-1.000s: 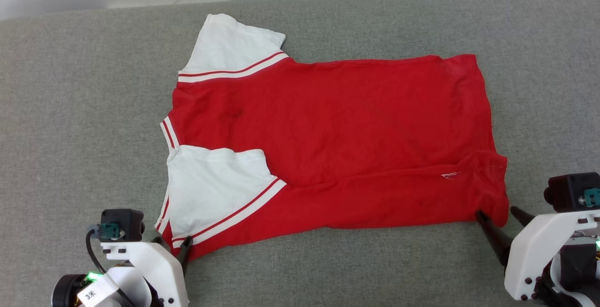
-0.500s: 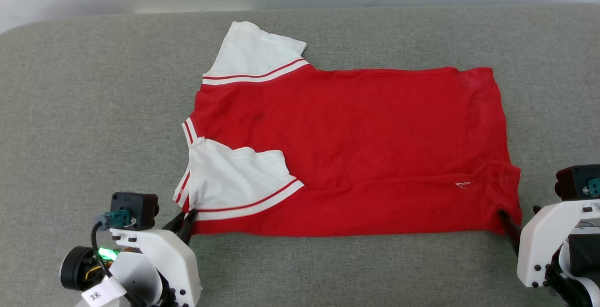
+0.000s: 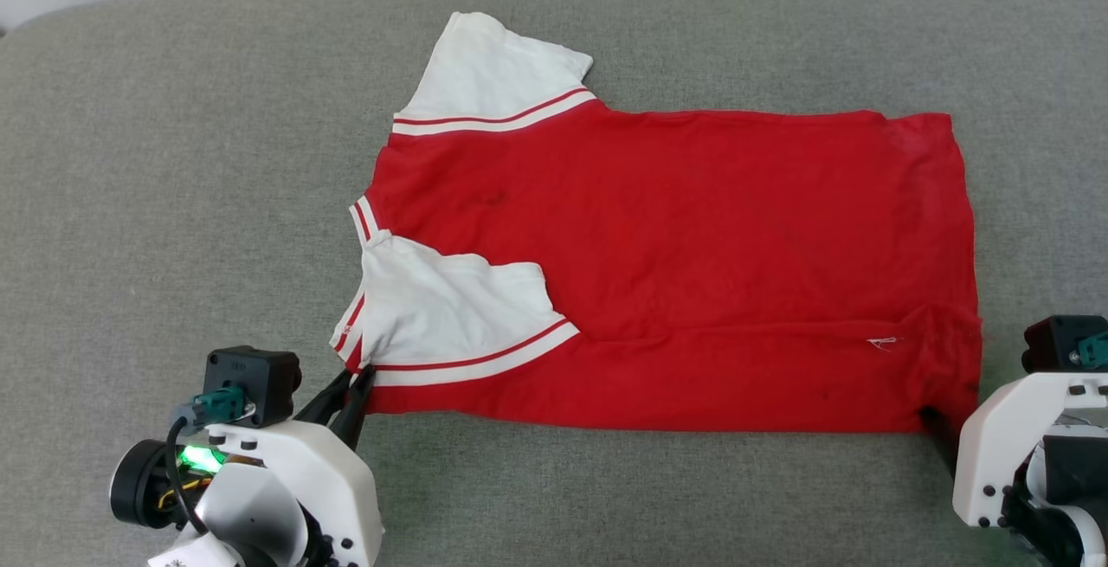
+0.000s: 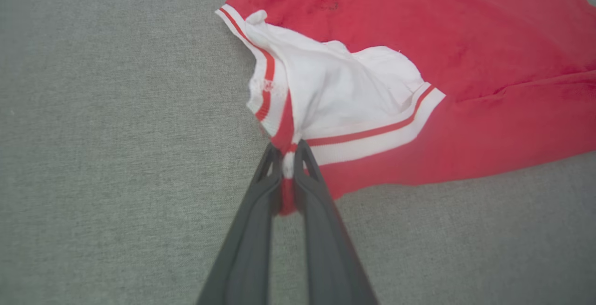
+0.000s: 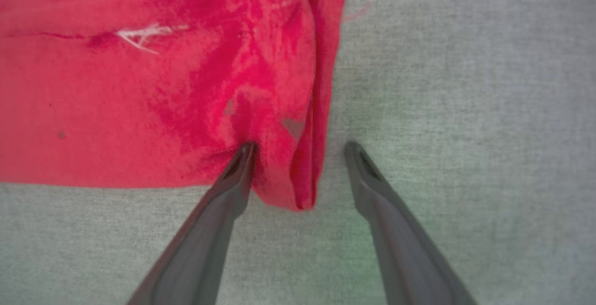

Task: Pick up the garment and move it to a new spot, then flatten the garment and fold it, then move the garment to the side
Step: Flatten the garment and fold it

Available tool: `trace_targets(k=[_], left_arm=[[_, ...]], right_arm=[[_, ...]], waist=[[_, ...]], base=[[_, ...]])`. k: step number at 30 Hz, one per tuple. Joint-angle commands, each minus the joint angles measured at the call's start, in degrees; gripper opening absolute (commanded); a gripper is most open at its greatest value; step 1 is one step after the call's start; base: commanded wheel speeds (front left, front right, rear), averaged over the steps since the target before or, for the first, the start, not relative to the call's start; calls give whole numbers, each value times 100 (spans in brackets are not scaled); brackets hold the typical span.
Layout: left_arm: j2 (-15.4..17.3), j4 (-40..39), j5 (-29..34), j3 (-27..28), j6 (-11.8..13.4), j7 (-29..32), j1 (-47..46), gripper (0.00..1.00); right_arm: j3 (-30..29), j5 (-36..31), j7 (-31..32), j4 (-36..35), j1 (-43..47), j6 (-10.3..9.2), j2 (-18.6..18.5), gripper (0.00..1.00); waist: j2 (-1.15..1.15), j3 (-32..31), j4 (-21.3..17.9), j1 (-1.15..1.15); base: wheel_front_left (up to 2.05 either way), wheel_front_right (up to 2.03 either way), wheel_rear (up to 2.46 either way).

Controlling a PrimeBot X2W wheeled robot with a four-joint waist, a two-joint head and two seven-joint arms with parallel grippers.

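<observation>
garment: red jersey t-shirt (image 3: 675, 238) with white sleeves, lying sideways and mostly flat on the grey fabric-covered table (image 3: 173, 160). collar end is toward the robot's left, hem toward its right, and the near long edge is folded over onto the body.
handling: judged light, soft and limp. it should sag and crease wherever it is not held, and a thin pinch of cloth could slip free.
hold points: the two near corners look best, the shoulder corner below the near sleeve (image 3: 450, 307) and the near hem corner (image 5: 298, 188).
left hand: left hand (image 4: 288, 149) has its fingers pressed together, clamped on a bunched bit of red-and-white cloth at the shoulder corner.
right hand: right hand (image 5: 300, 145) has its fingers apart, straddling the hem corner. one tip is on the red cloth, the other over bare table just beside it, and nothing is gripped.
arm pose: both wrists sit low at the near side of the table, fingers pointing away from the robot. the left fingers angle slightly toward the shirt.
</observation>
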Motion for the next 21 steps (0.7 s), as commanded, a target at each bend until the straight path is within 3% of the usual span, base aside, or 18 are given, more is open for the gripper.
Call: trace_targets(k=[1, 5, 7, 8, 9, 21], left_arm=[[-30, 12, -23, -1, -17, 7, -49, 0], [-37, 132, -95, 1, -70, 16, -50, 0], [-35, 206, -128, 3, -85, 27, -26, 0], [-35, 237, -155, 1, -101, 28, -9, 0], [-39, 280, -172, -3, -112, 32, 18, 0], [219, 472, -467, -15, -119, 77, 704, 0]], right_arm=[[123, 44, 30, 218, 37, 1, 86, 100], [243, 84, -17, 461, 7, 8, 67, 100], [306, 109, -18, 575, 5, 8, 62, 79], [331, 122, -20, 621, 3, 8, 52, 21], [367, 136, -49, 649, 16, 8, 24, 0], [18, 343, -257, 117, 350, -5, -452, 0]], waist=[[0, 32, 15, 0], [0, 121, 39, 0], [0, 129, 45, 0], [0, 123, 48, 0], [0, 102, 50, 0], [0, -750, -59, 0]], base=[[0, 0, 0], [0, 0, 0], [0, 0, 0], [0, 0, 0], [0, 0, 0], [0, 0, 0]])
